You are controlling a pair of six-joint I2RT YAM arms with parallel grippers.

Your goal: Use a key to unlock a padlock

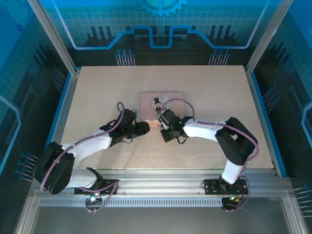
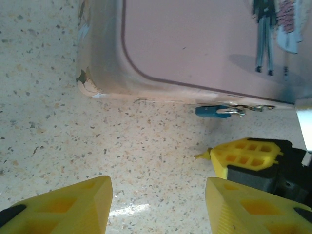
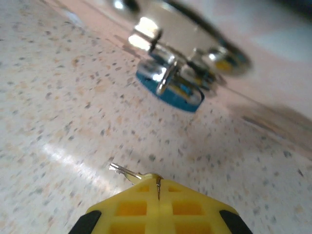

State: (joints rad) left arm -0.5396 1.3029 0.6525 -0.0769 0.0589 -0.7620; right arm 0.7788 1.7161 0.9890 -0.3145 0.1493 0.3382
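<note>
My right jaws are pinched tight on the key (image 3: 123,171), whose tip pokes out at lower centre of the right wrist view. My left jaws stand apart, holding nothing. The padlock (image 3: 170,85) hangs on the metal clasp, upper centre, against the pink tin (image 2: 195,44); I cannot see inside the tin

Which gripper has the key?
The right gripper, pinched shut on the key with its tip poking out; the left gripper stands open, holding nothing.
</note>
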